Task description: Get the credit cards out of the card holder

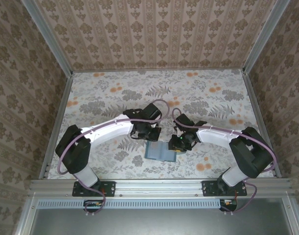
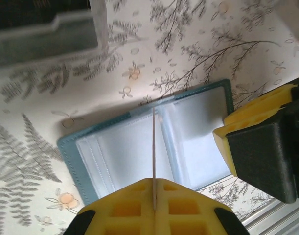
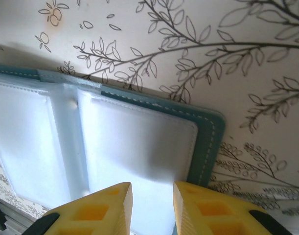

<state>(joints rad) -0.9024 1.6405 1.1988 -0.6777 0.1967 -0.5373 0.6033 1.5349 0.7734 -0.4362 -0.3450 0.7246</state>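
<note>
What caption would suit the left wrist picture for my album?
Left hand pinches a thin card edge-on over the open teal card holder.

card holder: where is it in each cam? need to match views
Top external: card holder lies open, low centre of the picture.
Left wrist: centre, open, fold running up-down.
Right wrist: left and centre, teal corner at right.
Shared landmark: the floral table cover under it.

Edge-on only, that thin pale card (image 2: 153,142), face unreadable; the clear plastic tray (image 2: 46,41) blurs, cut off top-left.
</note>
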